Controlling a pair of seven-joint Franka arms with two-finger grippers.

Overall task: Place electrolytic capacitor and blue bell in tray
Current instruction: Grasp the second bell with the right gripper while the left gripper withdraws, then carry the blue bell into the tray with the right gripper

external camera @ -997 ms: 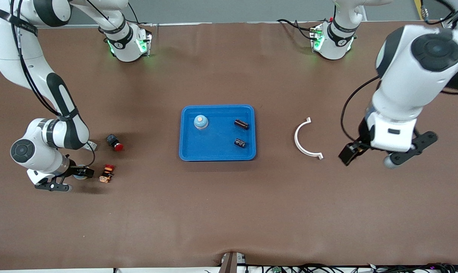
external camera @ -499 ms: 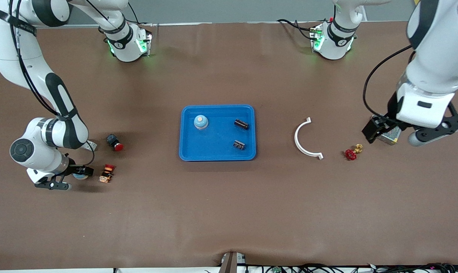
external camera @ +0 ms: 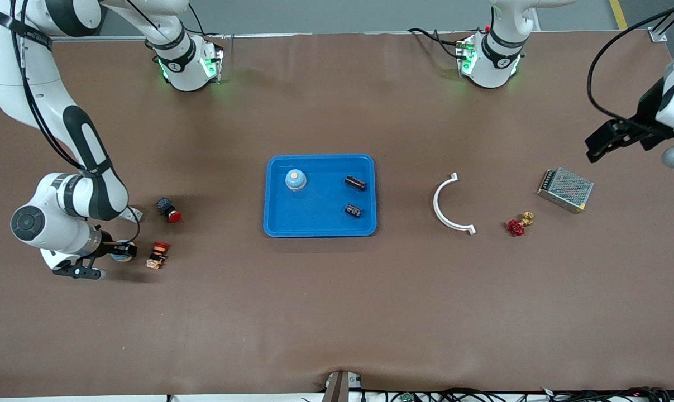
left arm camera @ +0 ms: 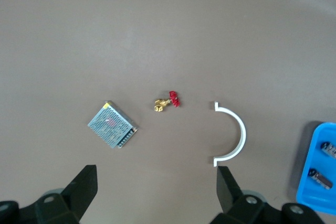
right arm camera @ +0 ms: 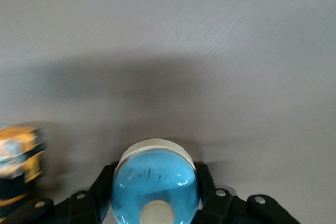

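Right claw [external camera: 118, 252] has just clamped shut on a second blue bell [right arm camera: 156, 184], low at the right arm's end of the tabletop [external camera: 337, 312], about nine o'clock from the tray [external camera: 320, 228]. Inside the tray already sit a blue bell [external camera: 295, 179] at ten o'clock and two electrolytic capacitors [external camera: 355, 182] [external camera: 353, 210] toward three. Left claw [left arm camera: 156, 182], jaws wide and empty, has swung away toward the table's edge, uncovering the metal power supply [external camera: 565, 190]. Lifting the bell likely comes next.
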